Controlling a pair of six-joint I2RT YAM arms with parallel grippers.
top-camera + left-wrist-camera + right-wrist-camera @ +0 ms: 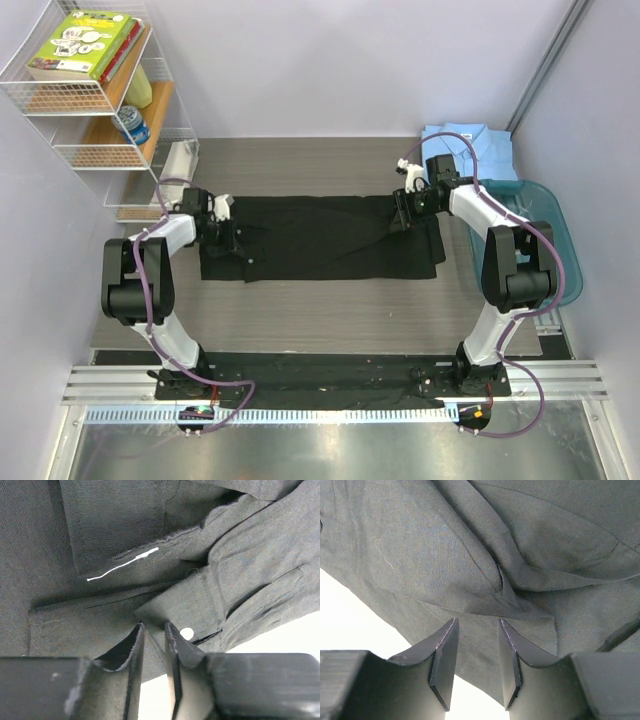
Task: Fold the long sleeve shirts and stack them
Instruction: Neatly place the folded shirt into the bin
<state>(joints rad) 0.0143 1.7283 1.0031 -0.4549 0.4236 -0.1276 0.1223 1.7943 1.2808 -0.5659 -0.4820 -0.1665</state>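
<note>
Judging from the overhead view, you were roughly halfway through. The light blue shirt (pixel 470 150) already lay folded into a neat packet at the far right corner of the table (pixel 330 310), just behind the teal tub (pixel 548 215). The black shirt (pixel 320 235) was only partly done: it stretched as a long, wide band across the middle of the table between your two arms, with its sleeves apparently tucked in but its length not yet doubled over. Your left gripper (pixel 154 627) sat at the band's left end, its fingers drawn nearly together and closing over an edge of black cloth beside a small pale button (pixel 187 633). Your right gripper (pixel 477 622) was at the right end, its fingers set a little wider with nothing between them, part open above the cloth. Bright background beside both edges was the table, with each end lying flat on it. What remained, as I read it, was to bring one end over the other and square the packet. You then had to carry it across onto the blue shirt to finish the stack.
</note>
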